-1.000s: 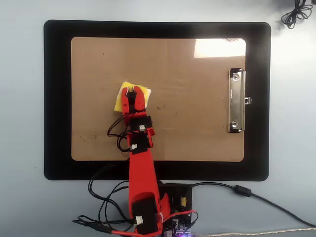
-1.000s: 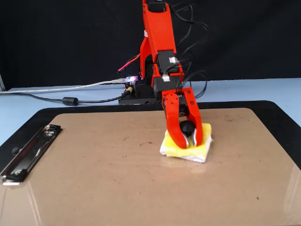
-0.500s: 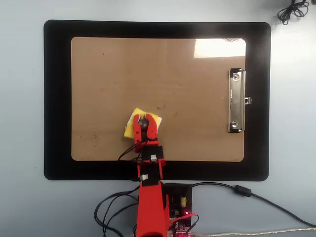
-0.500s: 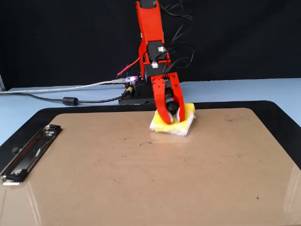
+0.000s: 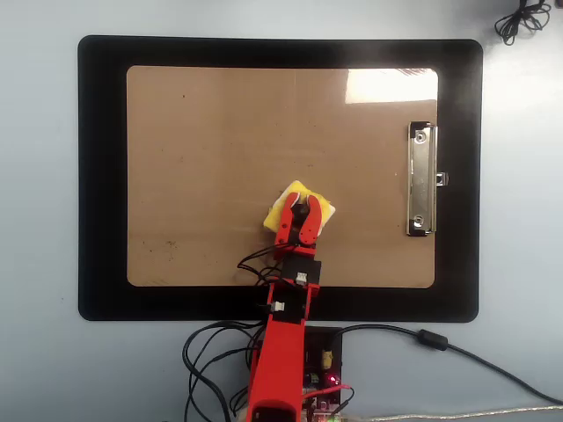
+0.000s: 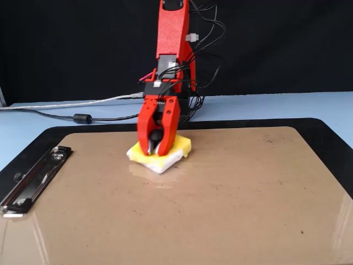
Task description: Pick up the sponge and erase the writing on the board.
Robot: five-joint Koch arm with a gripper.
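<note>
The yellow sponge [image 5: 293, 191] lies flat on the light-brown board [image 5: 220, 132], slightly right of centre and toward the arm's side in the overhead view. My red gripper [image 5: 300, 206] points down onto it and is shut on the black knob at its middle. In the fixed view the gripper [image 6: 155, 150] presses the sponge [image 6: 182, 146] onto the board [image 6: 220, 210] near its far edge. No writing shows on the board; only small faint specks are visible.
The board's silver clip [image 5: 421, 180] sits on its right short edge, to the left in the fixed view [image 6: 33, 179]. A black mat [image 5: 101, 176] lies under the board. The arm's base electronics [image 5: 321, 365] and cables [image 5: 440, 343] are at the bottom.
The gripper has dragged the sponge across the board, from the left part toward the clip side in the overhead view, passing close to the near edge by the base.
</note>
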